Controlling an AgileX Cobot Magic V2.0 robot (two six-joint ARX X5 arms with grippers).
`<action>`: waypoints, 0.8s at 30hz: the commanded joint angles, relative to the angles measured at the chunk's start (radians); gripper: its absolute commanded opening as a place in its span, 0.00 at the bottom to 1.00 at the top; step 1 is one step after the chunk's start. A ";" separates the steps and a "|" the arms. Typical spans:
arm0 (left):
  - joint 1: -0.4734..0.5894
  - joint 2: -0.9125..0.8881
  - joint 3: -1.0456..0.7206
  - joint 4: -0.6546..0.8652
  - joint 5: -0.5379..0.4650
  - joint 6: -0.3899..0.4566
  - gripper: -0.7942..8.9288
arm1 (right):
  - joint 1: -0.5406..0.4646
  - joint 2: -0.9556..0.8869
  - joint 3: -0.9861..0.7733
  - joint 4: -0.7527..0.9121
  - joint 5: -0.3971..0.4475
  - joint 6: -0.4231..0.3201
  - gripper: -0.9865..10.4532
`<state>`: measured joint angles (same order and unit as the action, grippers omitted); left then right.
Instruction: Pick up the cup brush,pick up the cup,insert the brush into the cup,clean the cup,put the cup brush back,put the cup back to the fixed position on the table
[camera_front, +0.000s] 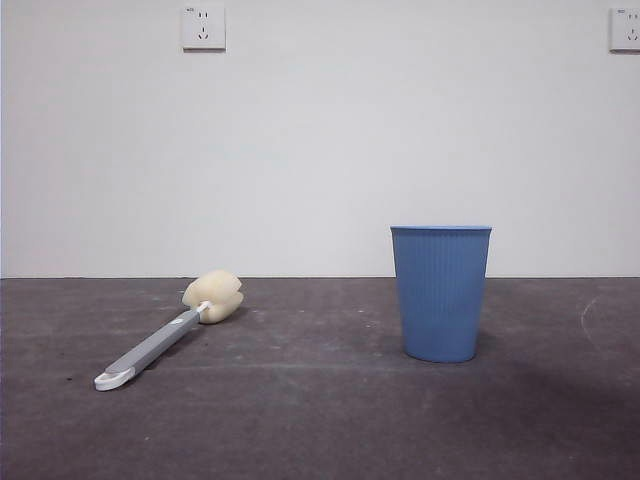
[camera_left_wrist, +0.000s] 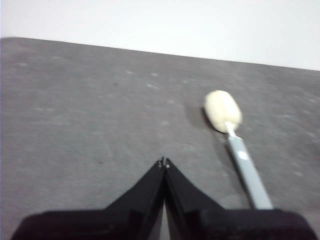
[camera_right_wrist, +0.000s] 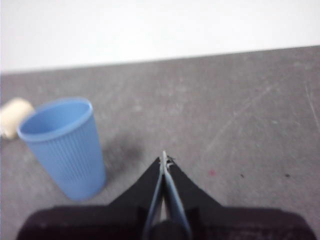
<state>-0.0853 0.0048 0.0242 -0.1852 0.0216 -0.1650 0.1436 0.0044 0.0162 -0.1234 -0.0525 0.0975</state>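
The cup brush (camera_front: 165, 337) lies flat on the table (camera_front: 320, 420) at the left, its cream sponge head (camera_front: 213, 296) towards the wall and its white looped end nearest the camera. In the left wrist view the brush (camera_left_wrist: 235, 140) lies a little to one side of my left gripper (camera_left_wrist: 164, 162), which is shut and empty, apart from the handle. The blue ribbed cup (camera_front: 441, 291) stands upright right of centre. My right gripper (camera_right_wrist: 164, 159) is shut and empty, with the cup (camera_right_wrist: 65, 145) beside it and not touching.
A white wall runs along the table's far edge, with a socket (camera_front: 203, 27) high at the left and another (camera_front: 625, 28) at the top right corner. No arm shows in the front view.
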 joint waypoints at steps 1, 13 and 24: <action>0.002 0.000 0.052 -0.026 0.011 -0.024 0.08 | 0.001 0.009 0.013 0.014 -0.001 0.124 0.08; 0.002 0.137 0.375 -0.223 0.098 -0.102 0.08 | 0.002 0.250 0.235 -0.010 -0.199 0.183 0.08; 0.002 0.418 0.693 -0.537 0.297 0.019 0.08 | 0.003 0.598 0.708 -0.481 -0.342 -0.031 0.08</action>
<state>-0.0853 0.4114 0.7013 -0.7116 0.3031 -0.1856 0.1448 0.5888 0.6895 -0.5663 -0.3916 0.1379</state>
